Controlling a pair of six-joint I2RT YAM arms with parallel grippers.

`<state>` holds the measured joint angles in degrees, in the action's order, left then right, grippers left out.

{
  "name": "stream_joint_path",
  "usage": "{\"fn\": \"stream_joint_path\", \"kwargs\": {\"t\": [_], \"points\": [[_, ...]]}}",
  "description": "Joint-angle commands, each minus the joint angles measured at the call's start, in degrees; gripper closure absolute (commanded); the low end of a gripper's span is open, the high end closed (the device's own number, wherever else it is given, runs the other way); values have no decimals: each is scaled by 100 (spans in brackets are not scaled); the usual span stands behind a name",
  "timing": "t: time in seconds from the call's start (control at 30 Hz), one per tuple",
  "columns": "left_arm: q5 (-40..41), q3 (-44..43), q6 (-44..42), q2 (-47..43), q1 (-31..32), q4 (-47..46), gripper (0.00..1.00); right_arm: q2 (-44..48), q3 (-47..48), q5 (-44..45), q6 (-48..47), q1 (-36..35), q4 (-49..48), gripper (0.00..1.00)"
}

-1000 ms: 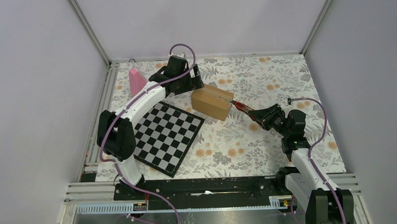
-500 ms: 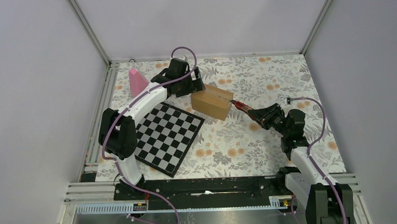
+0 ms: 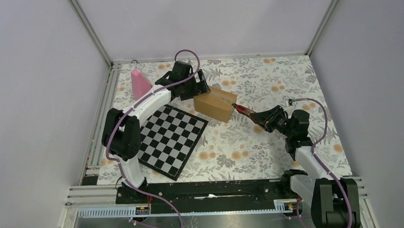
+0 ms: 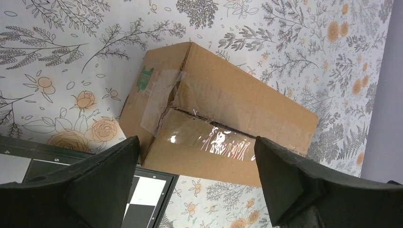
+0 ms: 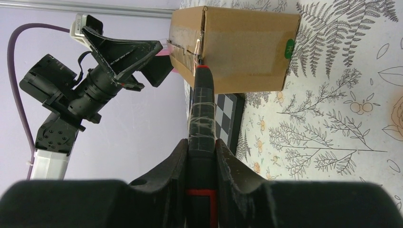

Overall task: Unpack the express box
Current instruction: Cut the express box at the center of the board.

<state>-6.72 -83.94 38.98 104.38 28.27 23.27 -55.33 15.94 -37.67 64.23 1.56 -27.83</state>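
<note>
The express box point(image 3: 216, 104) is a small brown taped carton lying just beyond the chessboard's far corner. In the left wrist view the express box point(image 4: 223, 114) shows glossy tape, a dark slit along its seam and a small green mark. My left gripper point(image 3: 199, 87) hovers open over the box's left end, and the left gripper point(image 4: 196, 142) spans its near side without touching it. My right gripper point(image 3: 266, 118) is shut on a black-and-red cutter point(image 3: 244, 110). Seen from the right wrist, the cutter point(image 5: 202, 104) runs out of the right gripper point(image 5: 201, 145) and its tip meets the express box point(image 5: 237, 47) at the end seam.
A black-and-white chessboard point(image 3: 168, 138) lies left of centre on the floral table cover, its corner close under the box. A pink cone point(image 3: 139, 81) stands at the far left. Grey walls enclose the table on three sides.
The right arm has barely moved, keeping the cutter's tip at the box's end. The left gripper has shifted slightly over the box's left end. The box has stayed put.
</note>
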Motion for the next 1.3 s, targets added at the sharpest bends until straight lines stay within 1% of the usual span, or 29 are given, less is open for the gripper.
{"fn": "stream_joint_path", "kwargs": {"t": [0.0, 0.17, 0.4, 0.47, 0.57, 0.63, 0.73, 0.83, 0.97, 1.07, 1.17, 1.27], "points": [[-241, 26, 155, 43, -29, -381, 9, -260, 280, -624, -47, -2, -304, 100], [-292, 81, 260, 56, 8, -443, 10, -625, 352, -941, 122, -35, -653, 100], [-234, 107, 354, 25, 106, -420, 12, -794, 449, -940, 190, -112, -613, 100], [20, 82, 329, -29, 100, -287, 12, -678, 491, -774, 66, -112, -279, 100], [359, -92, 206, -84, 72, 46, 11, -346, 755, -363, -519, -104, 810, 100], [485, -233, 143, -84, 49, 260, 11, -83, 878, -151, -699, -87, 1339, 100], [723, -370, 87, -134, 47, 507, 11, 284, 982, 69, -774, -91, 1842, 100], [957, -392, 83, -208, 38, 627, 9, 575, 1053, 228, -806, -93, 2123, 100], [992, -363, 134, -360, 21, 693, 7, 709, 1037, 270, -705, -92, 2195, 100], [811, -366, 279, -551, 37, 835, 6, 754, 1013, 232, -645, -90, 2133, 100], [699, -220, 710, -767, 249, 881, 3, 640, 992, -35, -576, -97, 1914, 100], [970, -145, 1363, -793, 626, 996, 1, 505, 923, -118, -454, -130, 1640, 100]]}}
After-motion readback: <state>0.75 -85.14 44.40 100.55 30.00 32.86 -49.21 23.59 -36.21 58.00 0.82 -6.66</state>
